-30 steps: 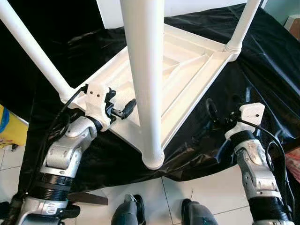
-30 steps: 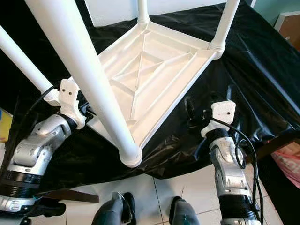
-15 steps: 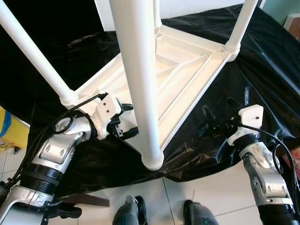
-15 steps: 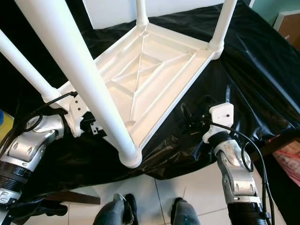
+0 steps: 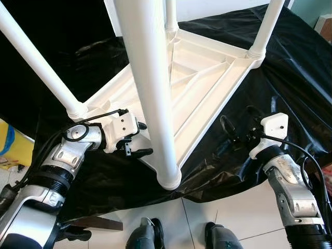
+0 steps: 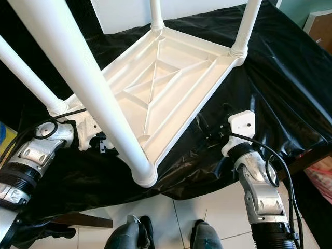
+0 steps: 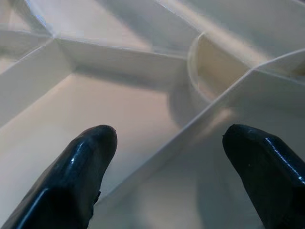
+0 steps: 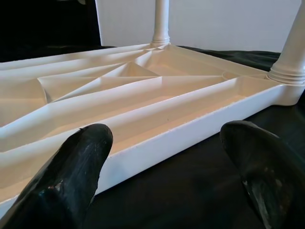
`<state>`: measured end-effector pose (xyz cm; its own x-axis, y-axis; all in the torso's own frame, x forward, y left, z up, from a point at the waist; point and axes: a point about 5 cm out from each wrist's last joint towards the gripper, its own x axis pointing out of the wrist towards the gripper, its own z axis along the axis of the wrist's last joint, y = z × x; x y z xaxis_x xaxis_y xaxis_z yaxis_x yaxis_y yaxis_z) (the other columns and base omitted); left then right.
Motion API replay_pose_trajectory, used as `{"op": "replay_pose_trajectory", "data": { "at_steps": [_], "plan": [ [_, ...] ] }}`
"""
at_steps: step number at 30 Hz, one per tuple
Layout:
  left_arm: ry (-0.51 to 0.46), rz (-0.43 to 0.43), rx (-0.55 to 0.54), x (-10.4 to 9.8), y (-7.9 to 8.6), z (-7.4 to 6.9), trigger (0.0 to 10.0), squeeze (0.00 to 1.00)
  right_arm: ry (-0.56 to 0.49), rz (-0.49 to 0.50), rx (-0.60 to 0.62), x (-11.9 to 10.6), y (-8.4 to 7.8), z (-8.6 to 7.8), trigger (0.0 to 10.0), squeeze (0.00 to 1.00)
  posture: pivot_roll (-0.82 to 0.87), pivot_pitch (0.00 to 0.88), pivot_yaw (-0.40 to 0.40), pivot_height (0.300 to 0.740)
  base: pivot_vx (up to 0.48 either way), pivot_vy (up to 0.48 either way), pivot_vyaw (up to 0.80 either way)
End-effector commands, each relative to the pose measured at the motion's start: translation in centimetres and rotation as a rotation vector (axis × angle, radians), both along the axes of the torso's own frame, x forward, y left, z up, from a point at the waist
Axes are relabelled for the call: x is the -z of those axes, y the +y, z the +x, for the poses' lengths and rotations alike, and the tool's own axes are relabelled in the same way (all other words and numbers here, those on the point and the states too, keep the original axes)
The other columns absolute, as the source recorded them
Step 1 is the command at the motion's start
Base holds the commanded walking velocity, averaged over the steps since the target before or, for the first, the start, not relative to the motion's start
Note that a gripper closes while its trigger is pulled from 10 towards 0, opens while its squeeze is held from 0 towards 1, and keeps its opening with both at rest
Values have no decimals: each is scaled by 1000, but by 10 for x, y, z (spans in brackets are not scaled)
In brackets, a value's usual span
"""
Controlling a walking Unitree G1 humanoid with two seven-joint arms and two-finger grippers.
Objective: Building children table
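Tabletop point(image 5: 207, 78) upturned on black sheet point(image 5: 290, 67), legs up. Left gripper point(image 5: 136, 139) spread over rim beside near leg point(image 5: 150, 88), probably untouching. Right gripper point(image 5: 237, 134) spread, just off rim. Clamp both edges evenly before lifting.

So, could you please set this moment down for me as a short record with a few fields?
Table: white plastic children's table lying upside down, four white legs pointing up
Surface: black plastic sheet under the table
Left gripper: at the table's near-left edge, fingers open over the ribbed underside
Right gripper: over the sheet beside the table's right edge, fingers open, facing that edge
Floor: white tiles
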<state>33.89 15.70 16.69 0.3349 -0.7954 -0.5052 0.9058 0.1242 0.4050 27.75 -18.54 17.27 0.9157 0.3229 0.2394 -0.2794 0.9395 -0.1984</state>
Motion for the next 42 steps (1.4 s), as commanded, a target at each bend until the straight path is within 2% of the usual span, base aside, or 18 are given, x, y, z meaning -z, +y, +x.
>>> {"op": "replay_pose_trajectory", "data": {
  "at_steps": [1, 5, 8, 11, 12, 15, 16, 21, 27, 30, 37, 42],
  "plan": [
    [26, 39, -36, 9, 3, 5, 10000, 0, 6, -12, -11, 0, 2, -1, 10000, 0, -63, 188, 140, 740, 0, 0, 0],
    [46, 62, -59, 9, 3, 13, 10000, 0, 5, -14, -11, -1, 3, -1, 10000, 0, -61, 197, 147, 740, 0, 0, 0],
    [174, 108, -63, 12, 7, 18, 10000, 0, 11, -12, -17, 1, 7, -2, 10000, 0, -57, 205, 149, 740, 0, 0, 0],
    [227, 121, -59, 11, 9, 20, 10000, 0, 15, -15, -23, 3, 10, -3, 10000, 0, -59, 212, 154, 740, 0, 0, 0],
    [276, 112, -82, 10, 11, 22, 8392, 0, 17, -16, -26, 3, 11, -4, 10000, 0, -62, 217, 160, 740, 0, 0, 0],
    [290, 107, -93, 9, 11, 23, 8392, 0, 17, -16, -27, 3, 12, -4, 10000, 0, -62, 217, 160, 740, 0, 0, 0],
    [284, 112, -98, 10, 12, 24, 0, 0, 17, -17, -25, 3, 11, -5, 10000, 0, -69, 222, 169, 740, 0, 0, 0],
    [273, 104, -91, 11, 12, 25, 0, 0, 16, -19, -7, 3, 8, -8, 10000, 0, -77, 220, 175, 740, 0, 0, 0],
    [242, 81, -78, 25, 7, 20, 0, 0, 18, -14, 2, 4, 9, -9, 10000, 0, -79, 214, 173, 740, 0, 0, 0],
    [256, 6, -68, 27, 1, 17, 0, 0, 18, -11, 4, 4, 9, -8, 10000, 0, -74, 211, 165, 740, 0, 0, 0],
    [246, -43, -45, 26, -6, 16, 0, 0, 18, -8, 5, 3, 8, -5, 10000, 0, -63, 203, 150, 740, 0, 0, 0],
    [228, -127, -72, 23, -19, 18, 0, 0, 11, 0, -8, 1, 12, 0, 10000, 0, -51, 187, 142, 740, 0, 0, 0]
  ]
}}
